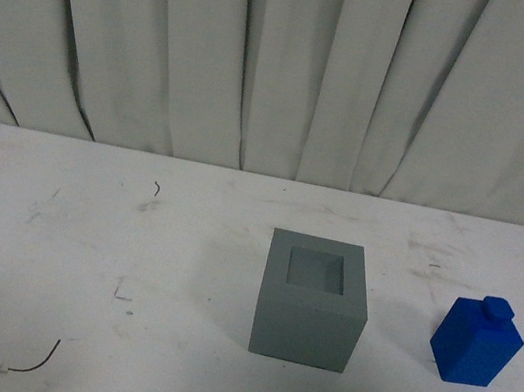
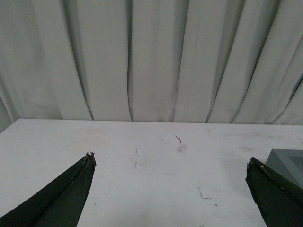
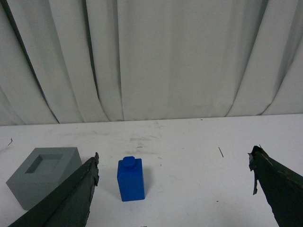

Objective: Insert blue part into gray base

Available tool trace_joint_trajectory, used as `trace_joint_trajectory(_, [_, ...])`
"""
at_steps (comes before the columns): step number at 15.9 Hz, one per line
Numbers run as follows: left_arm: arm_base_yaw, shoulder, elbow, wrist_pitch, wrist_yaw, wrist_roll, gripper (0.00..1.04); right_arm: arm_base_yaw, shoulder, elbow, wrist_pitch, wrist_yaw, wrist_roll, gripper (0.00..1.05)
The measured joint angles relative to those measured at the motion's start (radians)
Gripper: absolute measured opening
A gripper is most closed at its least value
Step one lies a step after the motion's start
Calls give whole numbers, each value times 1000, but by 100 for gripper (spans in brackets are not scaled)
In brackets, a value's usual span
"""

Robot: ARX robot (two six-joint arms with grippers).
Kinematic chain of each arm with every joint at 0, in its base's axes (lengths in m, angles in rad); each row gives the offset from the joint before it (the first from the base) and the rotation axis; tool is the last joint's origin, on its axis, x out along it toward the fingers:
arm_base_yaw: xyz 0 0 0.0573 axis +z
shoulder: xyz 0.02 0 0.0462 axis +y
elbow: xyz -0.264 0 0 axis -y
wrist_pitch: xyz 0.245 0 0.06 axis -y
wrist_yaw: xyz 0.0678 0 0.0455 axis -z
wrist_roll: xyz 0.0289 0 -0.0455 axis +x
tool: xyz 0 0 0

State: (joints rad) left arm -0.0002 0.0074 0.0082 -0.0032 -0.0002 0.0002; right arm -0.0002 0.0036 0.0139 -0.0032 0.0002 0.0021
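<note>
The gray base (image 1: pixel 313 300) stands on the white table (image 1: pixel 79 255) near the middle, its square recess facing up and empty. To its right stands the blue part (image 1: pixel 476 341), upright with its small knob on top. Neither arm shows in the front view. In the right wrist view the blue part (image 3: pixel 130 179) stands ahead of my open right gripper (image 3: pixel 174 165), closer to one fingertip (image 3: pixel 93 170), with the gray base (image 3: pixel 43 175) beside it. My left gripper (image 2: pixel 170 163) is open over bare table; a corner of the gray base (image 2: pixel 289 163) shows behind one fingertip (image 2: pixel 258 172).
A pleated white curtain (image 1: pixel 286 58) closes off the far edge of the table. A thin dark wire scrap (image 1: pixel 34 364) lies near the front left, and small scuff marks (image 1: pixel 153 189) dot the surface.
</note>
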Motion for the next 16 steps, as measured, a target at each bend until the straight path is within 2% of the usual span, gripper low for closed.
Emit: trace_joint_trajectory(16, [0, 0, 0, 0, 0, 0, 98, 0, 0, 0, 0, 0, 0, 98])
